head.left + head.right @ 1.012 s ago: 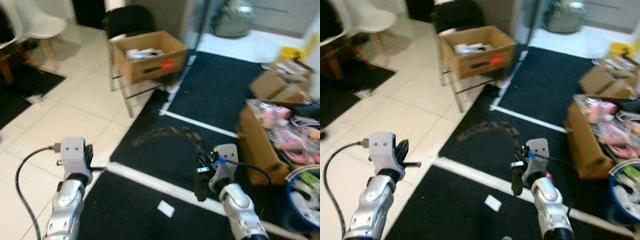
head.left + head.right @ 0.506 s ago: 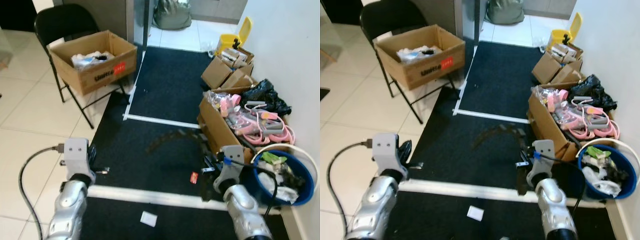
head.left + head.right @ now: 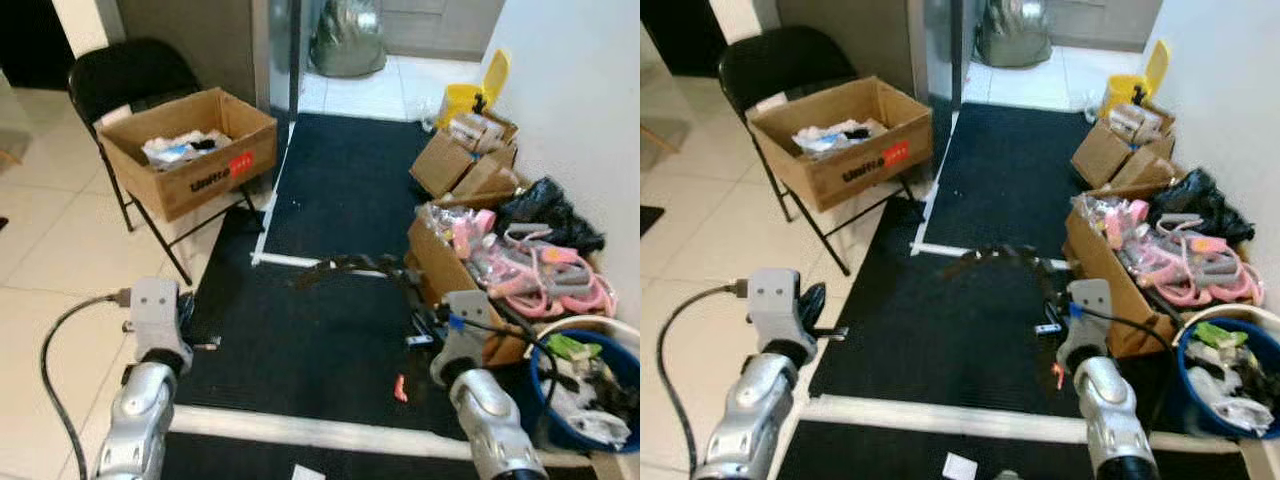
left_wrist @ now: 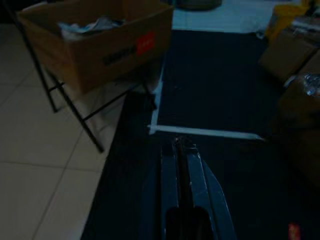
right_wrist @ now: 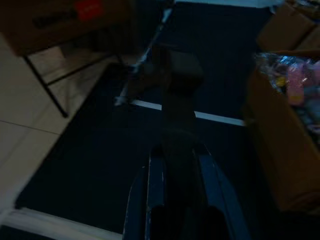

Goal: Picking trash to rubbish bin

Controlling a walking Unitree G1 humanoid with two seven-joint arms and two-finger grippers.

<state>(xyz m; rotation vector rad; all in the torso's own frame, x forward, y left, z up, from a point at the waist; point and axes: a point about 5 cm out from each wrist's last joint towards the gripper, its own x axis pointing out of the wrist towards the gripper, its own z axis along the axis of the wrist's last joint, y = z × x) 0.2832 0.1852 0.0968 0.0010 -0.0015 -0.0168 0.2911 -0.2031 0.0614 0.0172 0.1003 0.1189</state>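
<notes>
Left eye view: a small red scrap (image 3: 400, 388) lies on the black mat (image 3: 330, 190) at lower centre, just left of the right gripper's arm, with a white paper (image 3: 305, 472) at the bottom edge and the blue bin (image 3: 1190, 400), full of rubbish, at lower right. In the right wrist view the right gripper (image 5: 177, 150) is clamped on a long dark strip (image 5: 175, 90) that juts out past its fingers. In the left wrist view the left gripper (image 4: 181, 145) hangs over the mat's left edge, fingers pressed together and holding nothing; a cardboard box (image 3: 185, 145) sits on a chair (image 3: 125, 75) at upper left.
</notes>
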